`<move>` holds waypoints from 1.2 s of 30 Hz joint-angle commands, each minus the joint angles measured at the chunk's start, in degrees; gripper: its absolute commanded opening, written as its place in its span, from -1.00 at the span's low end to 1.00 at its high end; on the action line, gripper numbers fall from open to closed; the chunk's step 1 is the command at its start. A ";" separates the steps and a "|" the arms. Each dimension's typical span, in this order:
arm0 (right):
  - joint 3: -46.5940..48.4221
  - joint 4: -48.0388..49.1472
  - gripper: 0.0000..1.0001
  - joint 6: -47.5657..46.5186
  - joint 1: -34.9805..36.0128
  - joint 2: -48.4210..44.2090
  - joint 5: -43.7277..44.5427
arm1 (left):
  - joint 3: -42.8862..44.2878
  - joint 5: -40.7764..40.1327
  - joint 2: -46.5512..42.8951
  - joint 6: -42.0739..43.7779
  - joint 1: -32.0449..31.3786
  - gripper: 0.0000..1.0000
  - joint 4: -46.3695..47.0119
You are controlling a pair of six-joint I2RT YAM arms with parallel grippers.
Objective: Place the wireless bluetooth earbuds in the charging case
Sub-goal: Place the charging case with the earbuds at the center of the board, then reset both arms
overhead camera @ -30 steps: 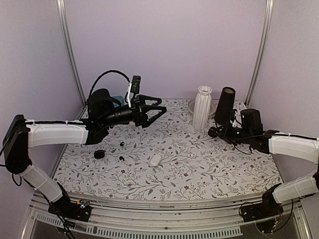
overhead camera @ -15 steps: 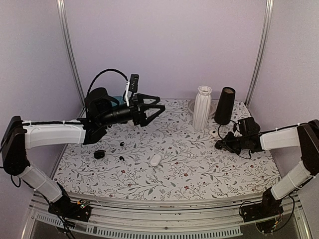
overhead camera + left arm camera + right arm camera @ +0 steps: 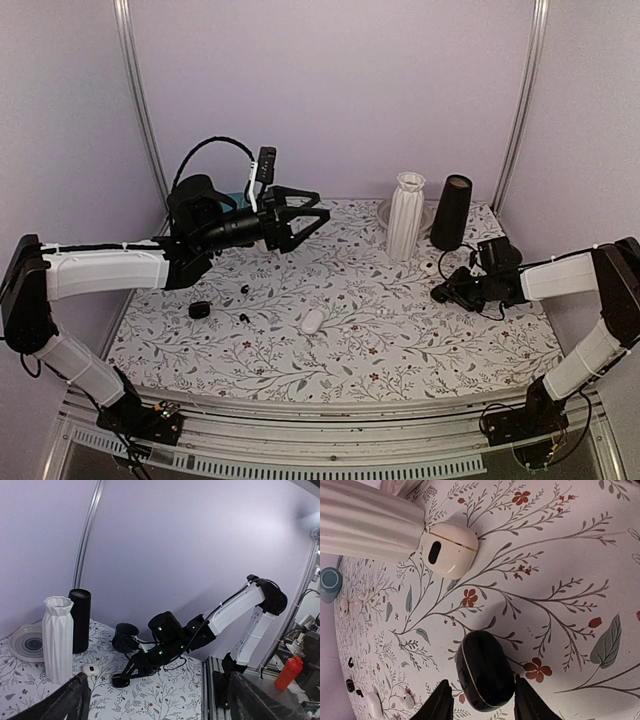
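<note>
Your earbuds (image 3: 243, 288) lie loose on the tabletop (image 3: 380, 340) at the left, well apart from the closed black charging case (image 3: 485, 676) over on the right. Your right hand (image 3: 481, 682) is down low, fingers parted either side of that case, not clamped on it. Your left hand (image 3: 322, 207) hangs high, spread wide, empty. A white case (image 3: 449, 549) sits just beside the white vase (image 3: 365, 527).

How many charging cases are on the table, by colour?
White: 2, the right white case and the middle white case.
Black: 2, the right black case and the left black case, which is small in view and less sure.
Total: 4
</note>
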 commanded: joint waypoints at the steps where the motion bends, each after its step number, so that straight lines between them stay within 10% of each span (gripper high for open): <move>1: 0.41 -1.90 -0.09 -0.62 -0.23 -0.72 1.18 | -0.27 -0.26 -0.60 0.34 0.73 0.92 -0.21; 17: 1.69 -6.82 0.99 -6.19 0.95 -10.59 2.61 | -0.70 -0.27 -0.32 0.25 0.74 0.92 0.11; 36: 11.37 -1.59 0.98 -16.11 17.19 -27.11 3.48 | -1.60 -2.20 -0.77 2.01 0.74 0.92 -1.63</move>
